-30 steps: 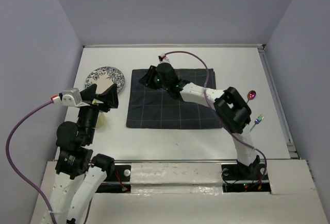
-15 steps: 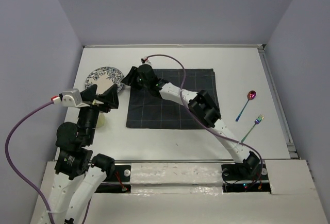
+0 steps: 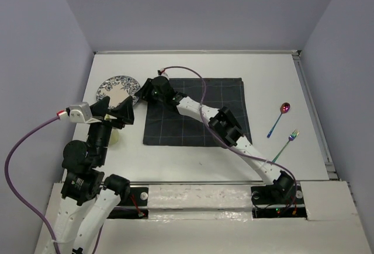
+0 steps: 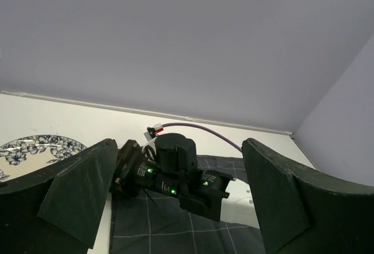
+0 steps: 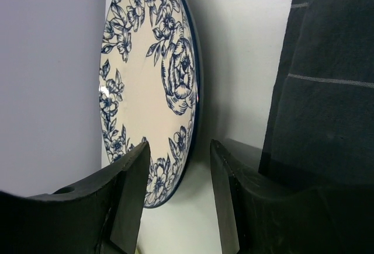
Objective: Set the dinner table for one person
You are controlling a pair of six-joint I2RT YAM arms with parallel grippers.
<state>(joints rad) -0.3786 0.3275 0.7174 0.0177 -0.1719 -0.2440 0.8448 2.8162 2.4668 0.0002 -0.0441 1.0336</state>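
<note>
**Right arm stretched across the mat to the plate's rim**

Since a second ago the right arm has swung left from above the middle of the placemat (image 3: 193, 117), and the right gripper (image 3: 142, 93) now sits at the mat's far-left corner, against the edge of the plate (image 3: 114, 86).

Nearest the bases, the left gripper (image 3: 114, 109) hangs over the left side of the dinner table (image 3: 204, 67). Its jaws are spread wide with nothing between them, as its own camera confirms (image 4: 180, 144). A pale round object (image 3: 117, 138) lies just under it, half hidden and too small to name.

Over on the right, the fork (image 3: 287, 141) and, beyond it, the spoon (image 3: 277, 121) lie on bare white tabletop, the fork's handle end right by the right arm.

Farther out, the right wrist view shows the right gripper (image 5: 180, 149) parted, its dark fingers (image 5: 125, 195) flanking the near rim of the blue-flowered plate (image 5: 149, 79). Whether either finger touches that rim cannot be told. White table (image 5: 239, 44) runs beneath, and the checked placemat (image 5: 327, 90) fills the frame's right side, cut off at the edge.
</note>
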